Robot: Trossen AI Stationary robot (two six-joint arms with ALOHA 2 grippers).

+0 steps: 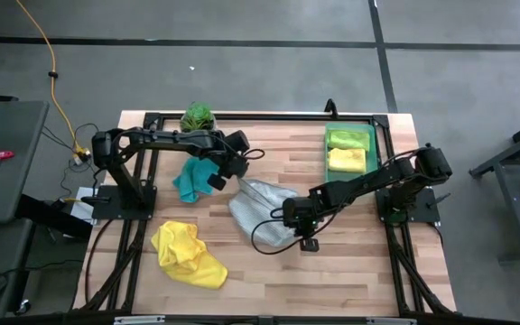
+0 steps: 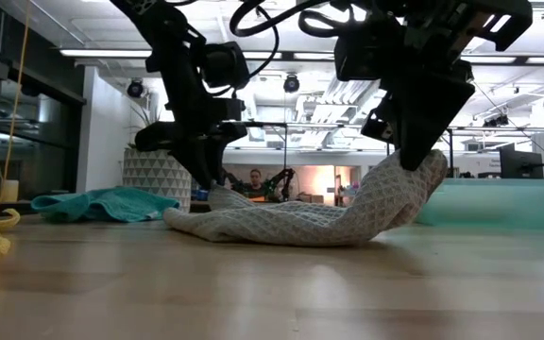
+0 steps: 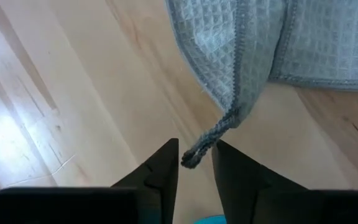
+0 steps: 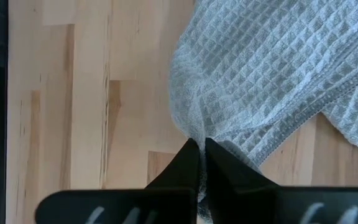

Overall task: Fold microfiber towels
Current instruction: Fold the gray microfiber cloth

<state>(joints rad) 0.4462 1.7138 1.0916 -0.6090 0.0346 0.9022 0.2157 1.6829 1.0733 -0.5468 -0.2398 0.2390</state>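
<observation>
High view: two folded towels, a lime green towel (image 1: 348, 138) and a yellow towel (image 1: 347, 160), lie in the tray (image 1: 371, 149) at the table's (image 1: 350, 262) far right corner, while a teal towel (image 1: 191, 181) and a second yellow towel (image 1: 186, 253) lie crumpled on the left, so I judge the task under half done. Low view: the grey-white towel (image 2: 300, 222) lies mid-table with one end lifted. Wrist views: the left gripper (image 3: 195, 163) has fingers slightly apart about a towel corner, not clearly clamped; the right gripper (image 4: 201, 152) is pinched tight on the towel's edge.
</observation>
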